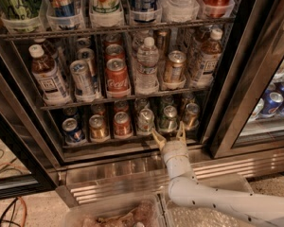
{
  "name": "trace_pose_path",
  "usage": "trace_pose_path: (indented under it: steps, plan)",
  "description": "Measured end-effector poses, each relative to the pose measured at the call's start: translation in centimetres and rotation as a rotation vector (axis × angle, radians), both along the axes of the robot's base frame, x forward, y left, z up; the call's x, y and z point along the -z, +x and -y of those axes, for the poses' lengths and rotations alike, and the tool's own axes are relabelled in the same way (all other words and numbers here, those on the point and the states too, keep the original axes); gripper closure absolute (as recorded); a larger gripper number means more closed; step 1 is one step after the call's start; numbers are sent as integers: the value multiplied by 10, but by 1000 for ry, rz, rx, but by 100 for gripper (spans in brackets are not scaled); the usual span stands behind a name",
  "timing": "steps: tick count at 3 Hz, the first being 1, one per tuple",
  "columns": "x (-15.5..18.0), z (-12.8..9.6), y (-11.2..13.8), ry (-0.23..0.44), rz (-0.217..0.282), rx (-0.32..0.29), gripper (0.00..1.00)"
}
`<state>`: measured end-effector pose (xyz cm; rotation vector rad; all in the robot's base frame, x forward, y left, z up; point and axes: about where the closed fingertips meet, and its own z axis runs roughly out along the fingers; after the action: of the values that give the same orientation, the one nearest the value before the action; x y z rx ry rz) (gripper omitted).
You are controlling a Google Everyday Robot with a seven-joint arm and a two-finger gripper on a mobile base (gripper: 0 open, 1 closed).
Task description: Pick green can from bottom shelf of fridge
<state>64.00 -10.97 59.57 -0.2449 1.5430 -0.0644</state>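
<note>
Now the gripper [169, 134] hangs with 2 fingers [157, 138] spread at the bottom shelf [109, 143] front edge, near its right corner. The green can [169, 118] stands just behind. A skewed reach may topple the pale can [145, 120] or brown can [191, 116].

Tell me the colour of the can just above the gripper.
The can is dark green, silver lid; gripper open just below. Camera view.

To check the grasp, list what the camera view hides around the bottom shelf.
Camera view:
- Rear cans: mostly hidden behind the front row.
- Green can: brand lettering too small.
- Open gripper, at the bottom shelf rail: contact with the can indeterminable.
- Arm: cut by right edge.
</note>
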Motion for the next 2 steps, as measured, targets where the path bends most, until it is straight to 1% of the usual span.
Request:
trace_pose_path:
  steps: [1,2]
  plan:
    - [-2,1,6,-4,10,-1,30]
    - [-5,-3,24,-7,27,-14,35]
